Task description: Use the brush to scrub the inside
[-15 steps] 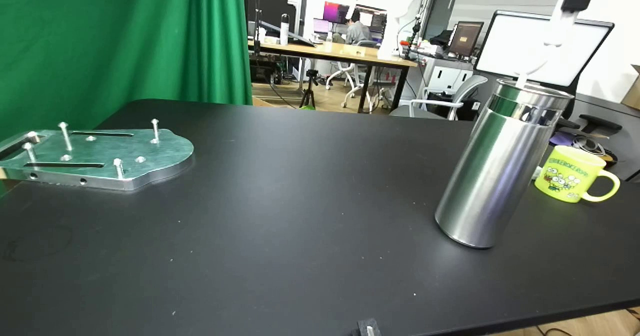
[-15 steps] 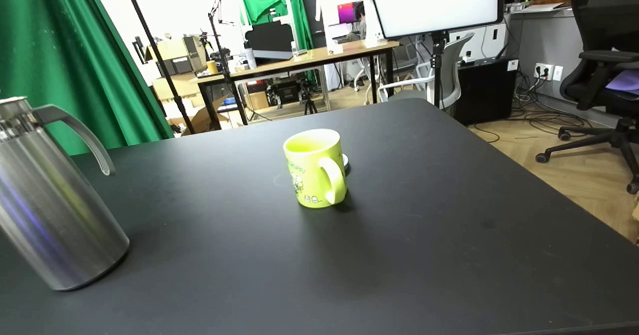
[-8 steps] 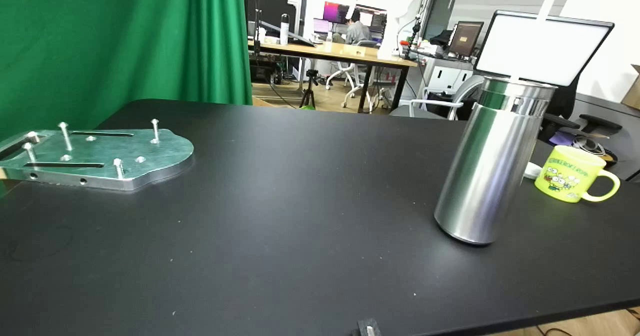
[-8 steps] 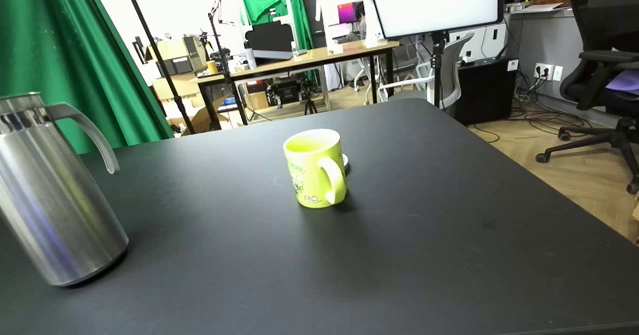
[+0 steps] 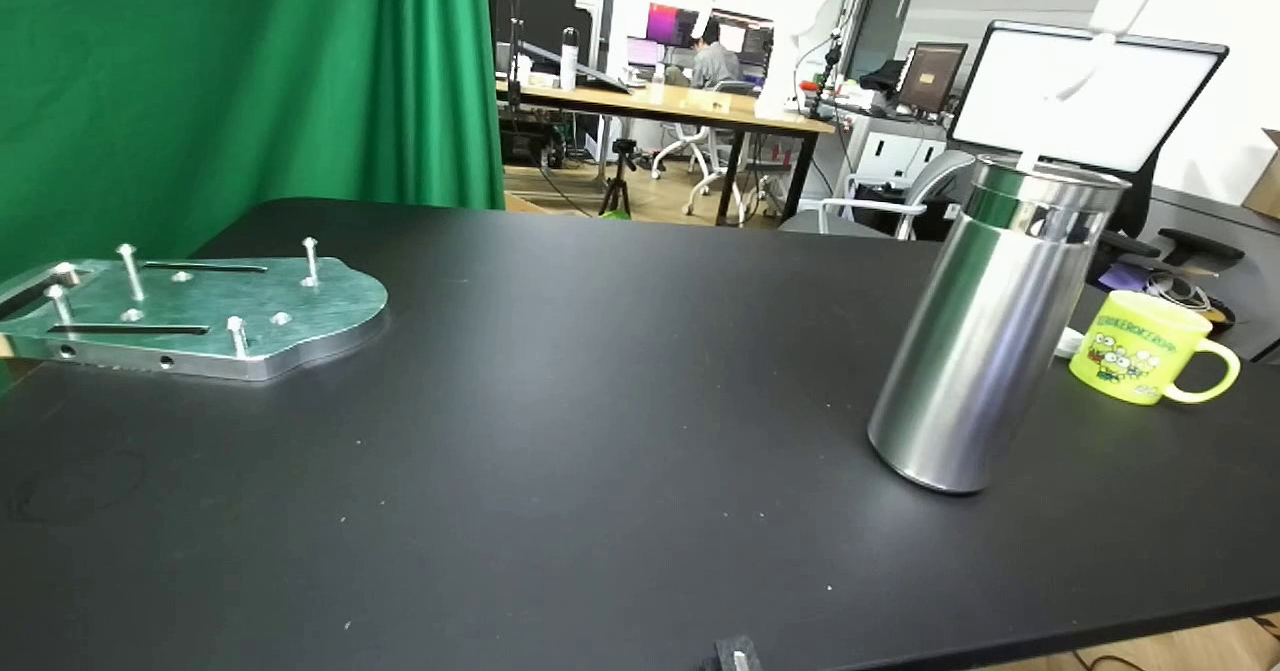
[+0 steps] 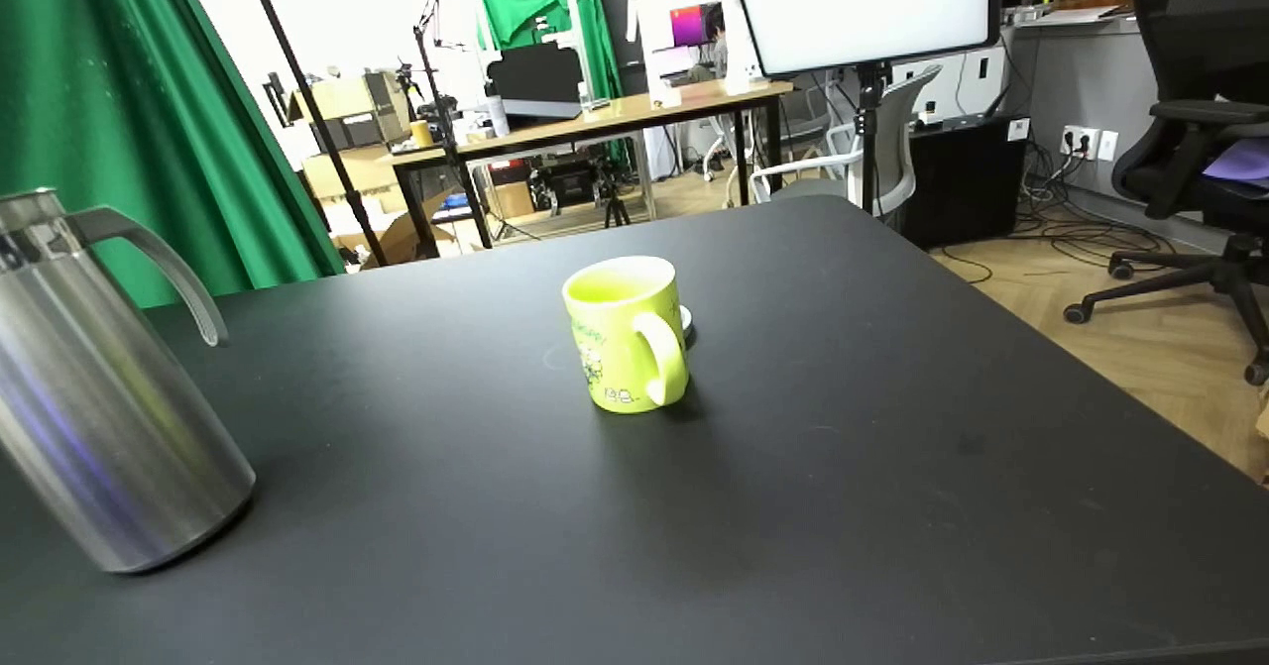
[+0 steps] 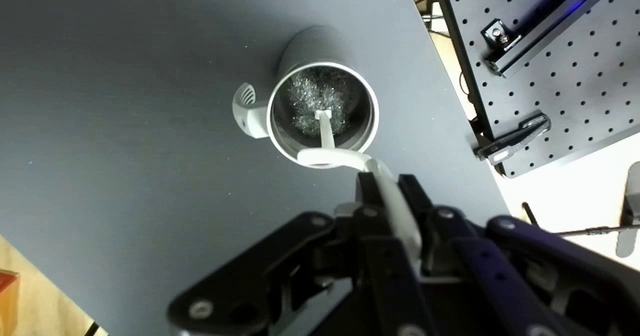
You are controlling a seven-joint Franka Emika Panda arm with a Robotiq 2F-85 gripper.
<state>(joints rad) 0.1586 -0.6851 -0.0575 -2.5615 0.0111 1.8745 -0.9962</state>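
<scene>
Gripper [image 7: 391, 188]: black and two-fingered, entering from the bottom of the wrist view, clamped on the white handle of a brush [image 7: 336, 157].
Brush: its handle bends just beyond the fingertips, then a thin stem runs down through the mouth of a steel flask [image 5: 985, 351]; in an exterior view the stem is blurred and rises from the flask's rim toward the top edge.
Bristles [image 7: 309, 95]: pale, glinting, spread in the hollow [image 7: 357, 103] of the flask, toward the left of the round opening in the wrist view; whether they touch the wall is hard to tell.
Flask: tall, cylindrical, brushed steel with a polished band near the top, standing on a black table [image 5: 600, 401]. It appears to lean in both exterior views; true tilt cannot be told.
Flask handle [image 6: 164, 257]: grey, curved, fixed near the top, lower end free.
Mug [image 6: 627, 348]: lime green with cartoon figures, upright, well apart from the flask.
Disc [image 6: 686, 320]: white, small, just beside the mug and partly hidden by it.
Metal plate [image 5: 200, 316]: slotted, with upright bolts, at the left edge of an exterior view.
Pegboard [image 7: 565, 83]: grey, beyond the table edge in the wrist view.
Background: green curtain [image 5: 250, 71], bright white panel [image 6: 872, 6] and, far back, a seated person [image 5: 713, 63].
</scene>
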